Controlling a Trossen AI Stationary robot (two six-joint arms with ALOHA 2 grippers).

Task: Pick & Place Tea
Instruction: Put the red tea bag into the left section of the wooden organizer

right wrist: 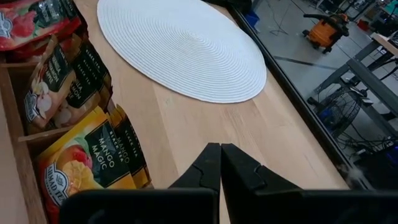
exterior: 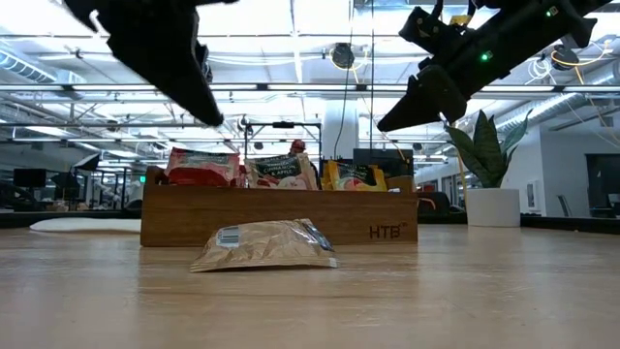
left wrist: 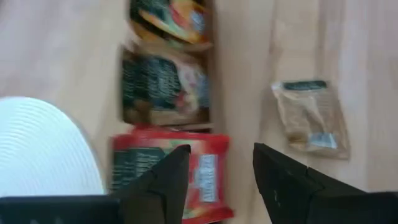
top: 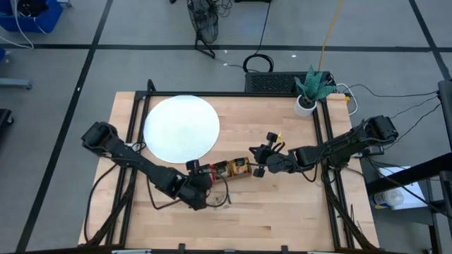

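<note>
On the table just in front of the wooden tray [exterior: 281,215] lies one pale sachet [exterior: 266,245], apparently just taken out; the left gripper [left wrist: 217,180] hovers spread and empty above the red sachets [left wrist: 186,174], while nothing lies on the white disc [top: 181,128] yet and the right gripper [right wrist: 220,168] waits pinched closed.

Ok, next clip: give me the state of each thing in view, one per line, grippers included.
Left gripper: open, empty, above the tray's red end.
Right gripper: shut, empty, raised beside the tray.
Wooden tray: upright on the table, all three compartments filled.
Red sachets: standing in an end compartment.
Orange-yellow sachets: standing in the other end compartment.
Loose tan sachet: lying flat on the table beside the tray.
White disc: flat, bare.
</note>
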